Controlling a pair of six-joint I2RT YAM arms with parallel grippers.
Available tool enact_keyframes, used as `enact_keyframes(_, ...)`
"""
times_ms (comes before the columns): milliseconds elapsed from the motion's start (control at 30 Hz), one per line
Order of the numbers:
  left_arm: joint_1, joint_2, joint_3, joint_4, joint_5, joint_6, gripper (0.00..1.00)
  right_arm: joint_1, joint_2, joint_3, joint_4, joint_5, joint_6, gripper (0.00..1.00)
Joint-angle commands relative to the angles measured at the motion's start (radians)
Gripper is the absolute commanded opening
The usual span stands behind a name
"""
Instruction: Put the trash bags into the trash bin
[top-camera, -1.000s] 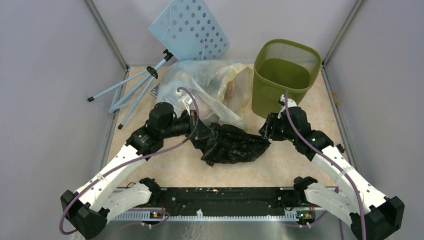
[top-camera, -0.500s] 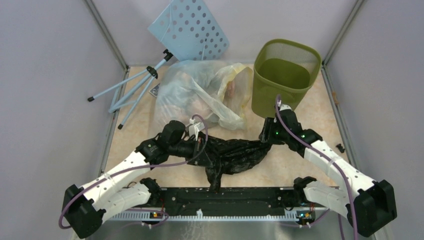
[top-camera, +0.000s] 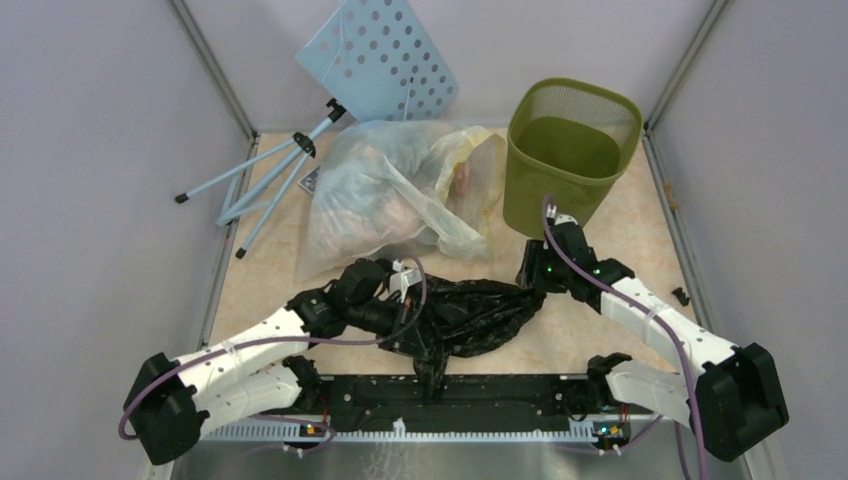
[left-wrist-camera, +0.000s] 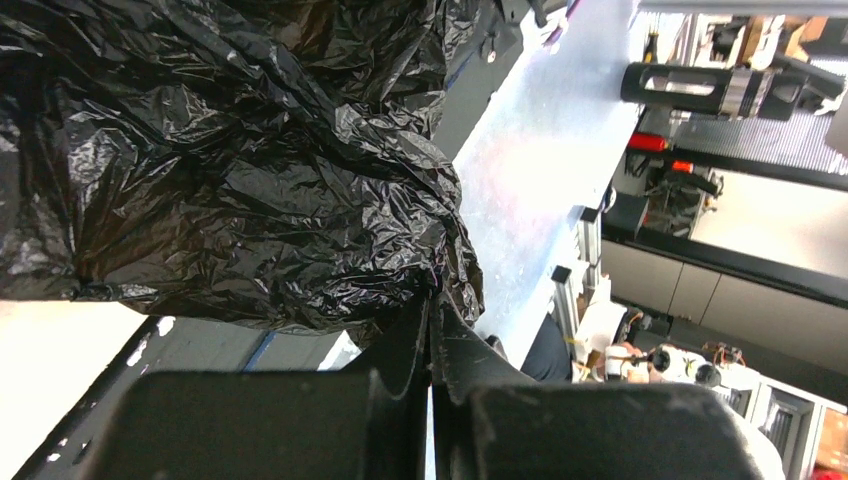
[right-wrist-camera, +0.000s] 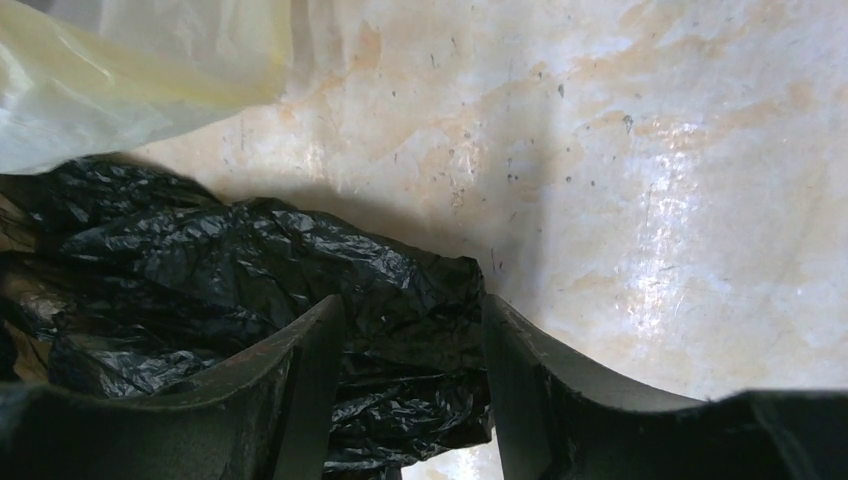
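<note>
The trash bag (top-camera: 470, 312) — glossy black, thin, deeply crinkled plastic — lies stretched on the beige marbled tabletop (top-camera: 625, 215). Its long axis runs left to right between the two grippers, with the right end a little farther from the arm bases. A narrow tail points back toward the black base rail (top-camera: 500, 385). Just behind it slumps the large translucent clear-yellowish plastic bag (top-camera: 395, 190), soft and rumpled. The olive-green mesh trash bin (top-camera: 530, 205) stands upright at the far right, its rounded-square rim up and its body tapering downward, apart from the black film. The pale blue perforated board (top-camera: 385, 55) leans at the back left. The left gripper (left-wrist-camera: 433, 305) is clamped tight on a fold of the black plastic. The right gripper (right-wrist-camera: 410, 305) has its fingers apart, astride the right end of the black film — wrinkles bunch between them.
</note>
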Motion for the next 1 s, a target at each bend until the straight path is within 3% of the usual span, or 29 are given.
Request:
enact_keyframes(0,-0.045,0.045,-0.045,0.093,0.010,-0.016,0.00,-0.008,0.025,-0.017,0.038,-0.055,-0.009,0.53)
enact_keyframes(200,-0.133,0.113,-0.088,0.183,-0.026,-0.057,0.00,-0.007,0.007,-0.085,0.068,-0.057,0.010,0.49)
enact_keyframes(267,-0.157,0.148,-0.081,0.178,-0.039,-0.050,0.00,-0.008,-0.002,-0.081,0.065,-0.034,0.018,0.37)
enact_keyframes(400,-0.180,0.194,-0.060,0.161,-0.068,-0.035,0.00,-0.008,-0.044,-0.037,0.029,0.067,0.035,0.02)
enact_keyframes(433,-0.181,0.198,-0.057,0.164,-0.075,-0.035,0.00,-0.009,-0.053,-0.021,0.014,0.100,0.038,0.00)
enact_keyframes(867,-0.181,0.270,0.044,0.174,-0.067,0.020,0.00,-0.066,-0.049,0.178,-0.041,0.313,0.033,0.00)
enact_keyframes(933,-0.182,0.305,0.070,0.178,-0.051,0.035,0.05,-0.097,-0.022,0.197,-0.038,0.289,0.027,0.00)
enact_keyframes(967,-0.184,0.323,0.085,0.176,-0.046,0.041,0.12,-0.113,-0.004,0.205,-0.035,0.260,0.015,0.01)
